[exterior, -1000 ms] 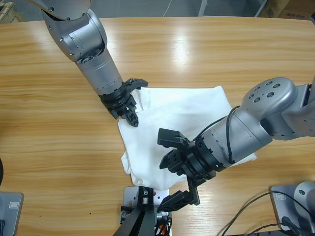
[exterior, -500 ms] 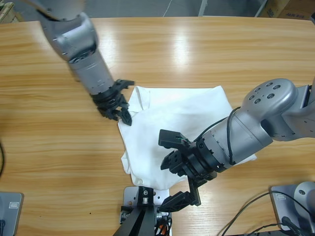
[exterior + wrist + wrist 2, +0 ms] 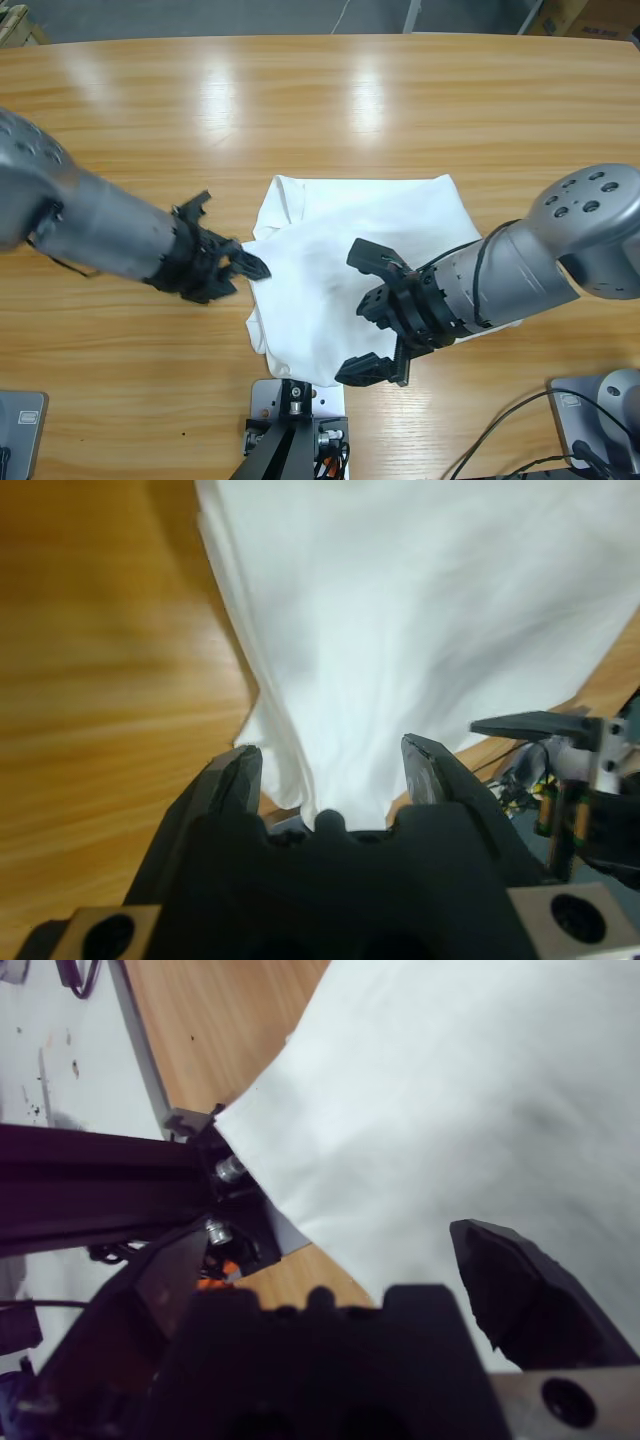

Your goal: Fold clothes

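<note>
A: Far left, item one?
B: Left arm, silver-grey, coming in from the left edge, lying low over the counter.

A: Its claw?
B: Left claw, black, at the shirt's left edge. In the wrist view a bunch of white cloth runs back between the jaws, gripped there.

A: Middle?
B: Shirt, white, wrinkled, lying at the counter's centre and stopping short of the near edge. Its left edge is drawn to a point at the left claw.

A: Right side?
B: Right arm, entering from the right edge. Right claw over the shirt's lower part, jaws spread wide, nothing between them.
</note>
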Available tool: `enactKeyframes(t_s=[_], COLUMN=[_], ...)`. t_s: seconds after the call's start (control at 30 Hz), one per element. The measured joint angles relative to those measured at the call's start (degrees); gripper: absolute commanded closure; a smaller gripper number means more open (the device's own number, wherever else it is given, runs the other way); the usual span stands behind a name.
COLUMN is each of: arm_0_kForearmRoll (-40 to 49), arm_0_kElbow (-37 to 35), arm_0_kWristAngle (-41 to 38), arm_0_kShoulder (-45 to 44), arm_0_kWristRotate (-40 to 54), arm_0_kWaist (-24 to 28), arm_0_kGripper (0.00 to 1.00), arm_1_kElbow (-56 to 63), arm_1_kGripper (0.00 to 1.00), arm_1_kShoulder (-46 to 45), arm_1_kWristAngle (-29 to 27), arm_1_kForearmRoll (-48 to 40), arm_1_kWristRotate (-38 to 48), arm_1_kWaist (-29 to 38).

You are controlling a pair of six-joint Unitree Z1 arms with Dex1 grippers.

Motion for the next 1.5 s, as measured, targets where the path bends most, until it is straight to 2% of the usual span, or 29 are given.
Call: enactKeyframes(t_s=[0.3,0.53,0.87,0.9,0.93,0.97,1.17,1.5], arm_0_kForearmRoll=[-6.9,-11.8,-14.0,-14.2,-14.4,-14.7,-18.1,-19.0], arm_0_kElbow=[6.6,7.2,7.3,7.4,7.5,7.6,8.9,9.0], arm_0_kWristAngle=[3.9,4.8,6.0,6.4,6.8,7.1,7.5,7.5], arm_0_kShoulder=[0.0,0.3,1.7,1.7,1.7,1.7,2.4,2.5], arm_0_kWristRotate=[-8.2,-9.8,-11.7,-11.9,-12.0,-12.1,-12.1,-12.1], arm_0_kWaist=[-3.9,-4.4,-6.1,-6.1,-6.1,-6.1,-6.3,-7.2], arm_0_kGripper=[0.46,0.46,0.464,0.5,0.58,0.593,0.591,0.559], arm_1_kElbow=[4.1,4.7,5.2,5.4,5.6,6.0,6.4,6.7], arm_1_kGripper=[0.0,0.0,0.0,0.0,0.0,0.0,0.0,0.0], arm_1_kShoulder=[-2.6,-2.9,-2.9,-2.9,-2.9,-2.9,-2.9,-2.9], arm_1_kWristAngle=[-0.5,-0.5,-0.5,-0.5,-0.5,-0.5,-0.5,-0.5], arm_1_kForearmRoll=[0.0,-0.2,-0.7,-0.8,-1.0,-1.2,-1.8,-3.5], arm_1_kWristRotate=[0.2,0.6,0.6,0.6,0.6,0.6,0.7,0.8], arm_1_kWaist=[0.0,0.0,0.0,0.0,0.0,0.0,0.0,0.0])
